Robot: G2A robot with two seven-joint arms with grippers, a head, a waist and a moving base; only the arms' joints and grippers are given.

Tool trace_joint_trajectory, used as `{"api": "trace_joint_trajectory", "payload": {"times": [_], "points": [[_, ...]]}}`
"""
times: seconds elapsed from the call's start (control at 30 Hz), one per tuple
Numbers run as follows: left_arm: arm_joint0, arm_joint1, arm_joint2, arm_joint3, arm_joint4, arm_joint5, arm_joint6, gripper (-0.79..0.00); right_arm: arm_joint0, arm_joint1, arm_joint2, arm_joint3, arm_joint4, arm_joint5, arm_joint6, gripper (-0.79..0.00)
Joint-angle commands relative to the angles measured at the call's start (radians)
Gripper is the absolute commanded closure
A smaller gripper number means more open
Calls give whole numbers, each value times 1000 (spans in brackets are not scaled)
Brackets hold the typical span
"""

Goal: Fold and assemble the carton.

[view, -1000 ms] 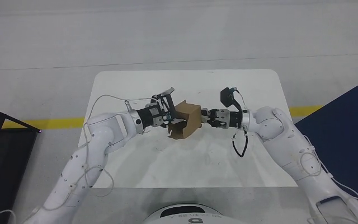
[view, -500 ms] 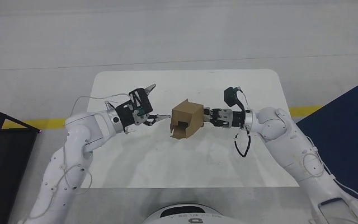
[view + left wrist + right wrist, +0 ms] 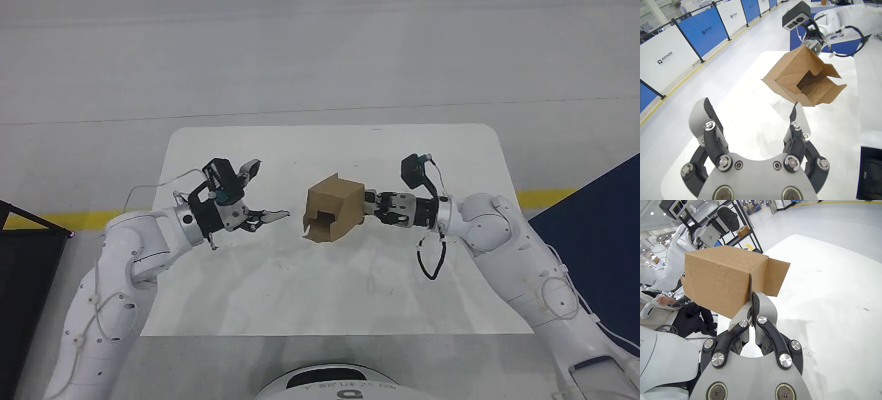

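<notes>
A brown cardboard carton [image 3: 332, 209] hangs above the middle of the white table [image 3: 330, 290], its open end with loose flaps turned toward the left arm. My right gripper [image 3: 370, 207] is shut on a flap at the carton's closed end; in the right wrist view the fingers [image 3: 755, 306] pinch that flap edge of the carton [image 3: 719, 277]. My left gripper [image 3: 268, 204] stands open a short way from the carton's open end, touching nothing. In the left wrist view the left gripper [image 3: 751, 109] faces the carton's [image 3: 804, 79] hollow inside, where inner flaps are partly folded in.
The white table [image 3: 745, 117] has rounded corners and bare surface all around the carton. A yellow floor line [image 3: 95, 219] runs behind the table. A dark blue barrier [image 3: 600, 230] stands at the right side.
My left gripper has moved away from the carton's open end and drawn back to the left, still open. The right gripper keeps holding the carton, which has tilted slightly.
</notes>
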Motion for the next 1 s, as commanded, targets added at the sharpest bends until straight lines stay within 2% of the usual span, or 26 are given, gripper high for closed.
{"api": "trace_joint_trajectory", "payload": {"times": [0.0,0.2,0.53,0.8,0.97], "points": [[-15,-3,33,-1,9,11,-11,-785,-4,0,1,-7,-14,10,-7,0],[-54,-9,96,7,28,28,-29,-785,-8,0,0,-11,-16,10,-11,0],[-102,-21,180,34,91,110,-39,-785,-11,3,2,-12,-6,-14,-4,0],[-115,-23,206,40,110,124,-41,-785,-14,7,5,-14,6,-32,4,0],[-107,-19,186,40,91,108,-22,-785,-17,9,9,-13,9,-33,1,0]]}}
